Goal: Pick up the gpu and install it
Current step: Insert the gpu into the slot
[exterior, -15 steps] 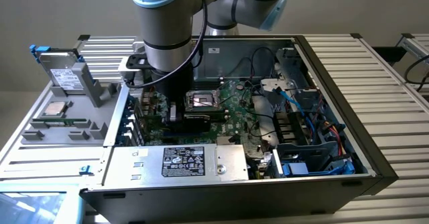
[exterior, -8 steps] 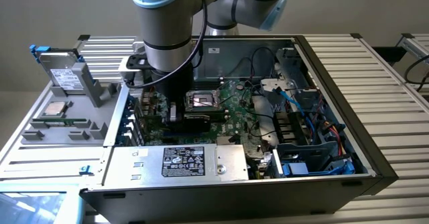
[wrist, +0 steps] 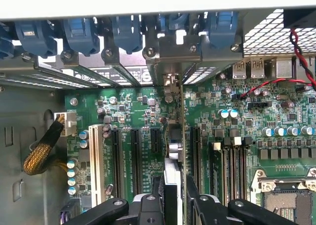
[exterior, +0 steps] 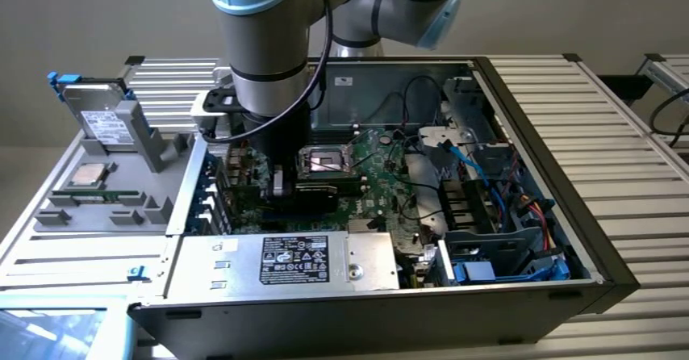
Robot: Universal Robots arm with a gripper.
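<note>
Exterior view: the end effector (exterior: pixel 282 184) is low inside the computer case (exterior: pixel 538 174), over the motherboard (exterior: pixel 372 166).

Wrist view: its fingers (wrist: pixel 195 198) clamp the gpu (wrist: pixel 173 156) edge-on, its long axis parallel to the expansion slots (wrist: pixel 136 153), directly below.

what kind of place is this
Probably a robot lab bench for PC assembly: an open computer case on an aluminium-slat table, a grey parts fixture beside it, and the arm's gripper over the motherboard.
</note>
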